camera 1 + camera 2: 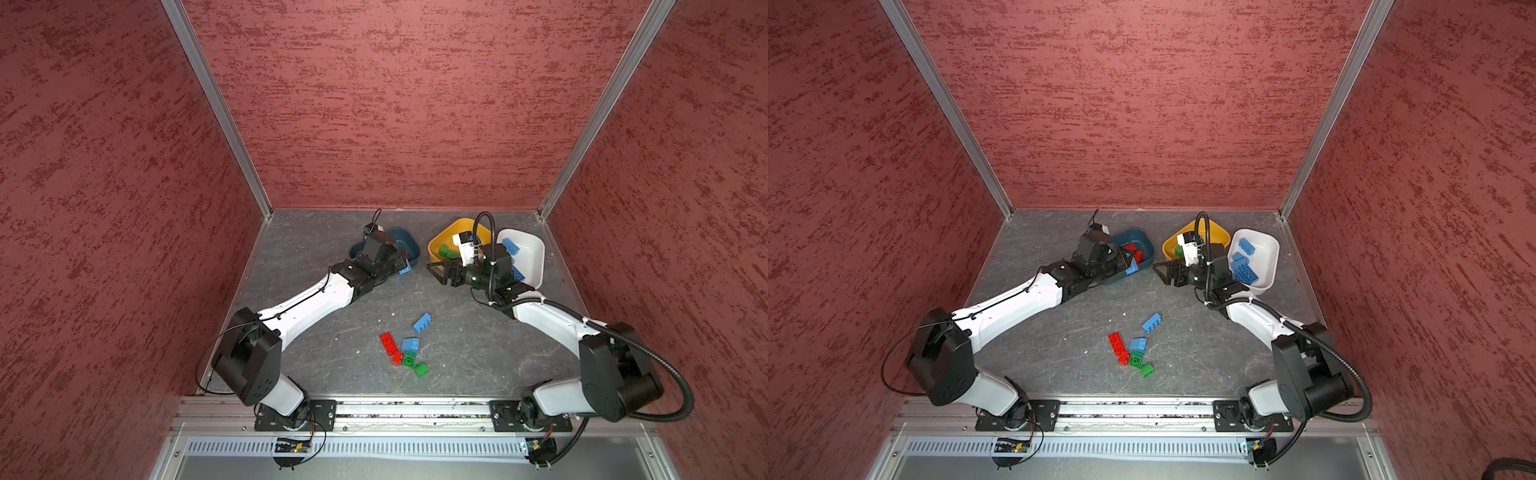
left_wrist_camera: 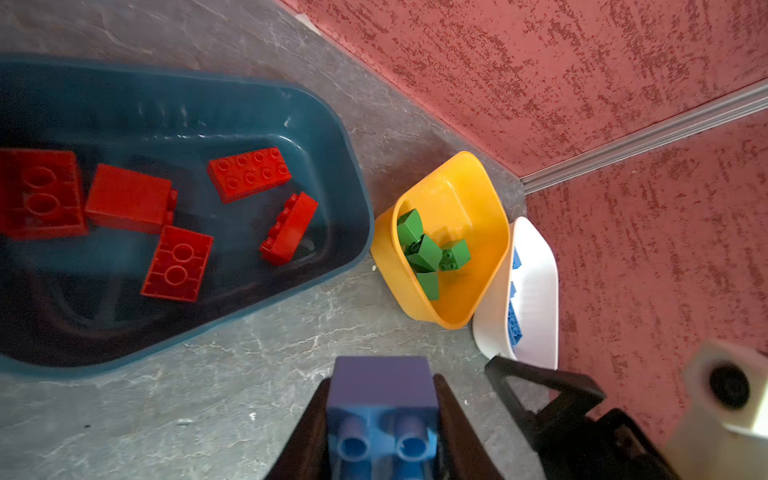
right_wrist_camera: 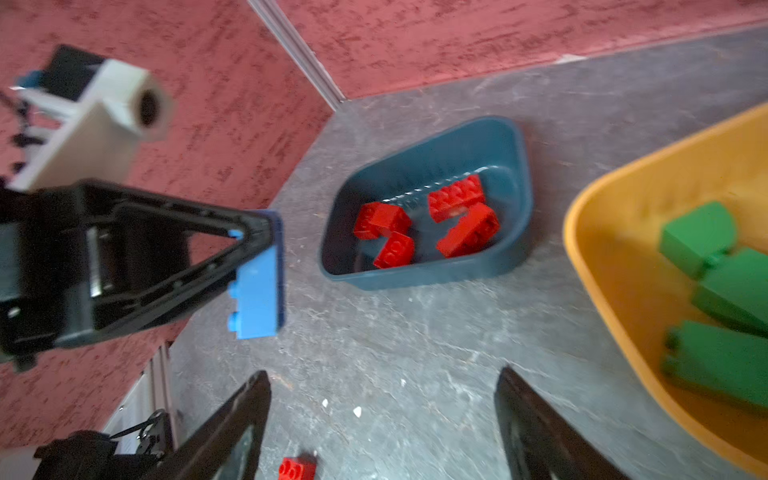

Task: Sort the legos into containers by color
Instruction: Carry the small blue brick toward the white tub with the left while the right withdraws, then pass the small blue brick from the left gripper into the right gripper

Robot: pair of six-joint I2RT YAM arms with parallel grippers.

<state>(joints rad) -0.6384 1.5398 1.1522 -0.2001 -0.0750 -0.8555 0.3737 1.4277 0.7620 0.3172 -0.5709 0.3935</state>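
Your left fingers (image 2: pixel 305 440) clamp blue brick (image 2: pixel 382 415) beside teal tub (image 2: pixel 351 174); right fingers (image 3: pixel 532 432) spread, empty, near yellow tub (image 3: pixel 611 232).

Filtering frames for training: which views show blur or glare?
Right wrist view: motion blur throughout, green bricks smeared. Left wrist view: mostly sharp, but the held blue brick is soft up close, and there are glare streaks inside the teal tub. Both top views: sharp, evenly lit.
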